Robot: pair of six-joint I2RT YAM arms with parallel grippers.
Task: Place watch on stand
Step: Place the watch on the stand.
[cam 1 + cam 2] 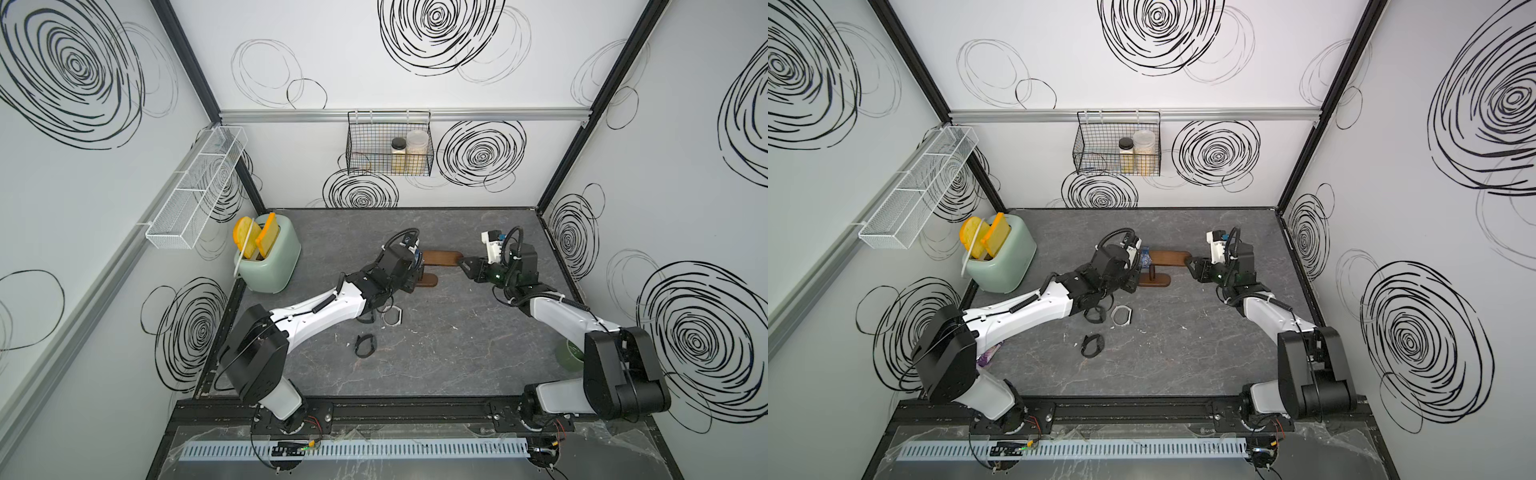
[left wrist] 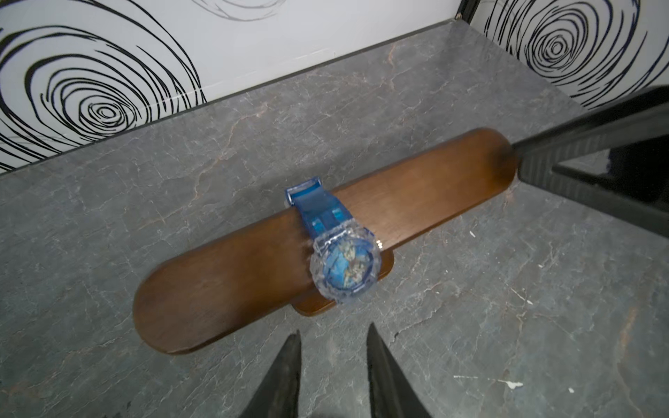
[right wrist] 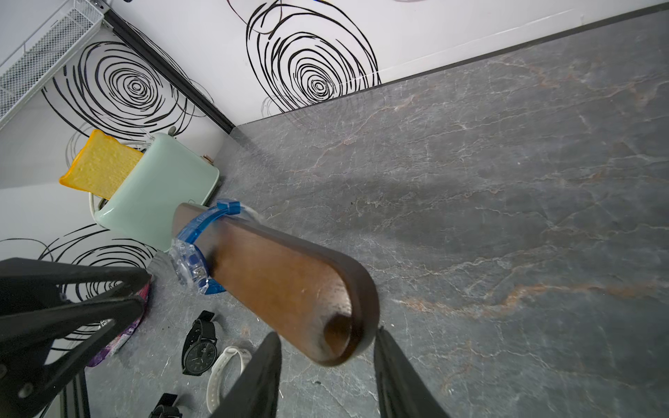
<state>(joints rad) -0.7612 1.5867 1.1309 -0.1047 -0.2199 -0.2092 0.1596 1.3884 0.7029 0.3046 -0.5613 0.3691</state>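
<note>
On the grey tabletop [image 1: 436, 353], centre-far, stands the stand [image 1: 442, 258]. The right claw [image 3: 327, 332] straddles its bar's right end; whether it grips is unclear. The left claw [image 2: 333, 331] hangs parted and empty, just near of the blue watch [image 2: 344, 266] wrapped round the bar.

The left arm [image 1: 320, 309] reaches forward and inward from its base, forearm slanting toward the middle. The left hand [image 2: 333, 331] slants forward, inward and down with its fingers parted (nothing sits between them). The right arm [image 1: 561, 309] stretches forward too, and the right hand [image 3: 327, 331] points inward toward the left one, fingers spread apart.
</note>
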